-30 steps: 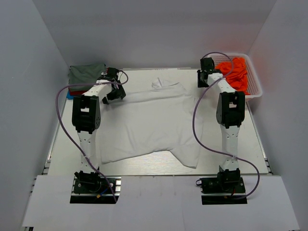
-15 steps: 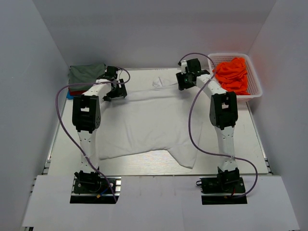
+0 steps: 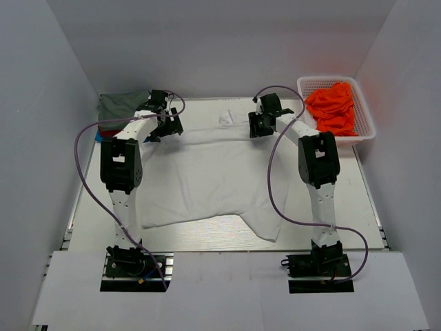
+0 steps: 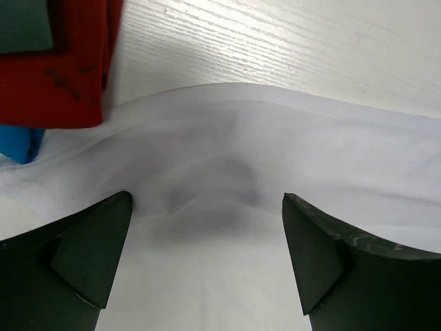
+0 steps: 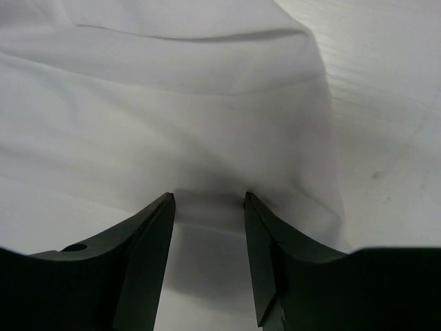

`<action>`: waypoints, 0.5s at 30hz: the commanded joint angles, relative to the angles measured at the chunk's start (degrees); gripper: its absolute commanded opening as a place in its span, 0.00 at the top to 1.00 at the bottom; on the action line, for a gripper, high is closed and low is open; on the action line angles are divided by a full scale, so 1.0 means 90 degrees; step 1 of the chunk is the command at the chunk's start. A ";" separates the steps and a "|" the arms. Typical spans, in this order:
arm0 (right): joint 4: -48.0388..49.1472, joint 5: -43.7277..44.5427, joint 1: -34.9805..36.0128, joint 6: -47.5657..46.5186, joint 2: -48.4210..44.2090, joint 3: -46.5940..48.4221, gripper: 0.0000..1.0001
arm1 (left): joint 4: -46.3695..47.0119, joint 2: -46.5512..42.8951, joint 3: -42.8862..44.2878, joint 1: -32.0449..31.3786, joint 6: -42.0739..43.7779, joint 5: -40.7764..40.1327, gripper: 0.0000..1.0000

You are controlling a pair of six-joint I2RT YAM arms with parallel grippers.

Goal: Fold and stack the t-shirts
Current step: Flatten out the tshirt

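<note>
While the white t-shirt [image 3: 213,172] lies spread on the table [image 3: 93,207], both arms reach to its far edge, one near each shoulder end.

Folded stack, outside and beyond the left-hand finger of the left gripper [image 4: 207,200]: olive-grey t-shirt [image 3: 124,105] on top, red t-shirt [image 4: 62,69] below, blue t-shirt [image 4: 17,141] peeping out lowest. The red edge comes close to the white cloth; touching or not, cannot tell.

Left gripper: jaws spread as wide as they go, nothing held. White cloth runs under both fingers and across the gap. A shallow ripple sits just beyond the tips, then the shirt's far edge, then bare table.

Right gripper [image 5: 209,196]: jaws partway apart, a narrower gap than the left's. White cloth lies under them and in the gap, with no fold pinched that I can see. The shirt's corner rounds off beyond and outside the right-hand finger, with bare table after it.

Well outside the right jaws: white lattice basket [image 3: 365,114] with the bright orange t-shirt [image 3: 334,107] heaped inside.

Handling, my reading: thin, limp and light, with no stiffness. It should sag between two holds, drag on the table and crease easily. Not fragile, little risk of slipping once pinched. Best hold is probably the doubled far edge at each shoulder, catching both layers. Lift both ends together so the edge stays taut.
</note>
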 commanded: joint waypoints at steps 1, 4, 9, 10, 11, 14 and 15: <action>-0.0278 0.0959 -0.0117 0.0848 -0.0211 -0.0355 0.49 | -0.0144 -0.0404 0.0230 0.0033 -0.0125 -0.0246 0.00; -0.0405 0.1516 -0.0283 0.1307 -0.0386 -0.0784 0.51 | -0.0086 -0.0277 0.0230 0.0033 -0.0038 -0.0315 0.00; -0.0620 0.1996 -0.0916 0.1612 -0.0611 -0.1157 0.52 | -0.0007 0.0113 0.0600 -0.0026 0.0031 -0.0189 0.00; -0.0620 0.1928 -0.0986 0.1564 -0.0640 -0.1157 0.52 | -0.0007 0.0201 0.0679 -0.0026 0.0031 -0.0130 0.00; -0.0571 0.1724 -0.1054 0.1457 -0.0670 -0.1128 0.49 | -0.0007 0.0395 0.0766 -0.0026 0.0031 -0.0023 0.00; -0.0649 0.1481 -0.1026 0.0415 -0.0680 -0.0816 0.39 | -0.0066 0.0640 0.1205 -0.0026 0.0099 0.0095 0.00; -0.0639 0.1236 -0.0987 0.0266 -0.0738 -0.0776 0.38 | -0.0153 0.0699 0.1439 -0.0026 0.0099 0.0096 0.00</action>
